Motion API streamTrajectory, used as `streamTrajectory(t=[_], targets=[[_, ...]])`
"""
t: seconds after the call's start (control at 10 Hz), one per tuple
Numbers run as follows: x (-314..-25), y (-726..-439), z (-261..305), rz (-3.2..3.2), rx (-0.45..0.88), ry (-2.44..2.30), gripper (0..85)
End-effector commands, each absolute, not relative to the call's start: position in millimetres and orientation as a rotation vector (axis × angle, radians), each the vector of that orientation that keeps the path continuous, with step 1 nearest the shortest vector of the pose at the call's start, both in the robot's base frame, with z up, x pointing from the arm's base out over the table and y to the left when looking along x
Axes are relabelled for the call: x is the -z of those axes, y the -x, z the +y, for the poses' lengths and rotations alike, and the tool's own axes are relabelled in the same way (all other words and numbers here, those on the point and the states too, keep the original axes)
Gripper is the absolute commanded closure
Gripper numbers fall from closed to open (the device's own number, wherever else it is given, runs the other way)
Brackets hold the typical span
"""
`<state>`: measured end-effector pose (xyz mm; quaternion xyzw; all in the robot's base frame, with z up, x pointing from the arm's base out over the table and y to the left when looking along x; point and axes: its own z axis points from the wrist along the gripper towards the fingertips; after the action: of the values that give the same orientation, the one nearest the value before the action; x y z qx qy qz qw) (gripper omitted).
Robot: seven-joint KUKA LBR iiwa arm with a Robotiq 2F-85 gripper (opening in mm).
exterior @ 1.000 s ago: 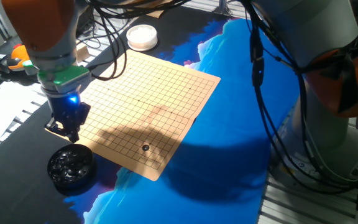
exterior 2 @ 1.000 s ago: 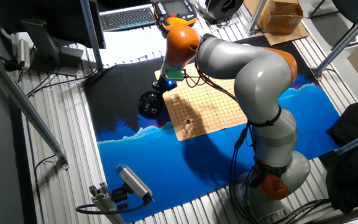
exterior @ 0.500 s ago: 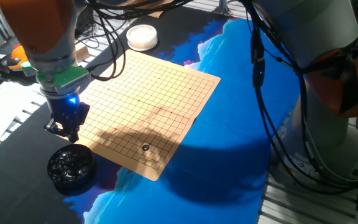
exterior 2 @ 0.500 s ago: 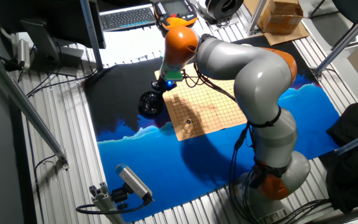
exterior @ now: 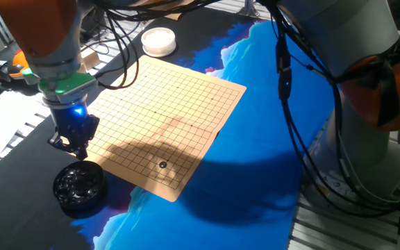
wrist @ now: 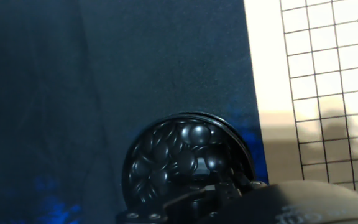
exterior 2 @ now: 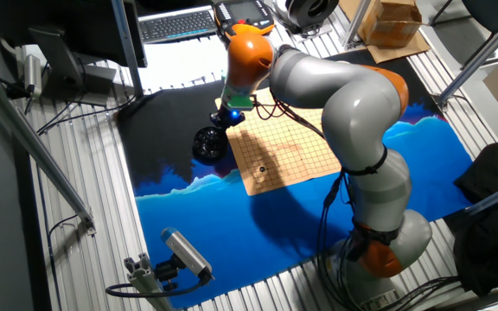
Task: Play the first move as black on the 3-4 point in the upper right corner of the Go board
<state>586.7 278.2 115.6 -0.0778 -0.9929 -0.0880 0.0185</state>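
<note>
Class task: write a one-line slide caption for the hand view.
Hand view: black bowl heaped with glossy stones, Go board at right.

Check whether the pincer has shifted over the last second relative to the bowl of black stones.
No. The pincer has stayed where it was and hangs just above the bowl.

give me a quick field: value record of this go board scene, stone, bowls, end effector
board: wooden Go board on black and blue cloth
stone on board: one black stone near the board's near corner
black bowl: full of black stones, off the board's edge
white bowl: beyond the far side of the board
end effector: above the cloth between board edge and black bowl, apart from the placed stone
end effector state: shut
</note>
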Motion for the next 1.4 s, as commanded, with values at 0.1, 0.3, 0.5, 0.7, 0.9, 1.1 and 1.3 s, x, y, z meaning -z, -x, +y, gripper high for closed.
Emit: streamTrajectory(t=[0.1, 0.3, 0.5, 0.7, 0.9, 1.1, 1.3], targets=[[-115.6, -586.7, 278.2, -3.069, 0.302, 0.223, 85.0], [-115.6, -586.7, 278.2, -3.063, 0.322, 0.248, 85.0], [-115.6, -586.7, 278.2, -3.1, 0.317, 0.261, 85.0], [-115.6, -586.7, 278.2, -3.123, 0.271, 0.262, 85.0], [-115.6, -586.7, 278.2, -3.117, 0.252, 0.291, 85.0], [-115.6, -586.7, 278.2, -3.087, 0.276, 0.342, 85.0], [-115.6, -586.7, 278.2, -3.07, 0.283, 0.367, 85.0]])
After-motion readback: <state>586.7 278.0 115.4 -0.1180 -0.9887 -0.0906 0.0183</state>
